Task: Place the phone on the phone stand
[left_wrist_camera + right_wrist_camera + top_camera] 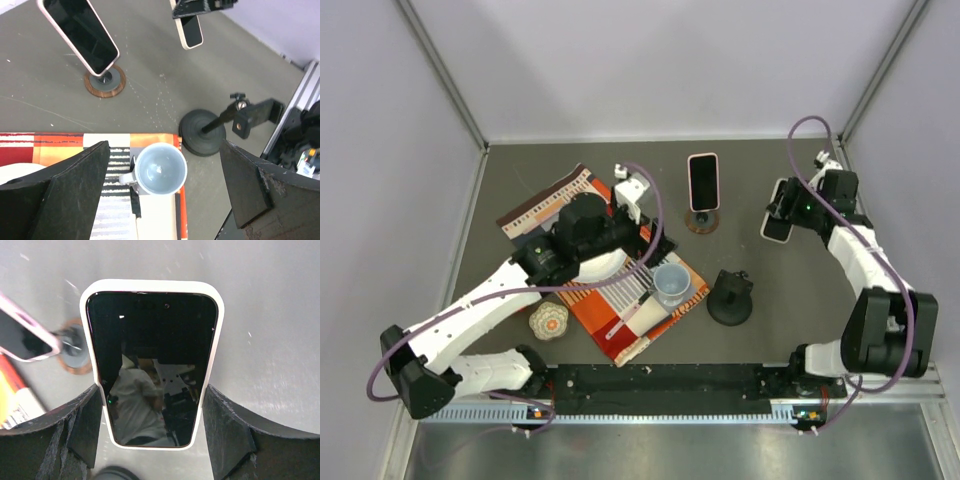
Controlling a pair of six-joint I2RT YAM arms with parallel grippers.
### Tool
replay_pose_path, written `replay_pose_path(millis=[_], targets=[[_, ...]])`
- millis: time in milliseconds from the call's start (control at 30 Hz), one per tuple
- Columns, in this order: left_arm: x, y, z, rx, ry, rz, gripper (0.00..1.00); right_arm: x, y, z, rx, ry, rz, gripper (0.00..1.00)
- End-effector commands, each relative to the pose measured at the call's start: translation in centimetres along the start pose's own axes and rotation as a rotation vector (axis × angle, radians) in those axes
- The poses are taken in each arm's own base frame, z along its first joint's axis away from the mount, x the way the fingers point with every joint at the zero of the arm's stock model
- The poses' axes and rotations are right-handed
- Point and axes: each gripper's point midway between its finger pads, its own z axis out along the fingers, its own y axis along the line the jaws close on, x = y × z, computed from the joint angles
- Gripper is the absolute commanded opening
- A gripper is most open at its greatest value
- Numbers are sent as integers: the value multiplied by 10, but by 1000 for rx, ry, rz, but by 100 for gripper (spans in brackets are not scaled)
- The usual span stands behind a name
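Note:
A white-cased phone (155, 365) sits between the fingers of my right gripper (152, 390), which is shut on its two long edges. From above, that phone (777, 222) and the right gripper (788, 208) hang at the right of the table. An empty black phone stand (730, 297) with a round base and a clamp arm (255, 115) stands near the middle front. My left gripper (165, 145) is open, high above a pale blue mug (160, 168), holding nothing. A pink-cased phone (703, 181) rests on another stand with a brown-rimmed base (104, 82).
The mug (671, 284) stands on an orange, red and white patterned cloth (620, 310), next to a white dish (605, 265). The cloth's striped far end (545, 205) lies at the back left, a small round patterned object (548, 321) at the front left. Walls enclose the table.

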Motion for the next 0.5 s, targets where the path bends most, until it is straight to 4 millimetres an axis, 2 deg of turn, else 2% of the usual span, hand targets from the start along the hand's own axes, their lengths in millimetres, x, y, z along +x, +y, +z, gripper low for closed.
replay_pose_path(millis=[0,67,200,300,333,433,467], targets=[[-62,-17,-15,126,-149,-94,95,-87,59,-59,-238,-354,-21,0],[-68,-18,-12,130,-143,-110,95,-104,85,-85,-354,-429,-11,0],[-92,-24,-3,154,-146,-139,94,-124,128,-134,-559,-530,11,0],[-102,-24,7,154,-153,-150,94,-127,157,-159,-602,-540,-1,0],[-105,-23,10,149,-154,-148,95,-121,176,-167,-641,-528,-18,0],[-105,-13,28,106,-139,-149,97,-115,199,-187,-671,-544,2,0],[-104,-11,32,99,-130,-144,97,-108,214,-194,-694,-531,-3,0]])
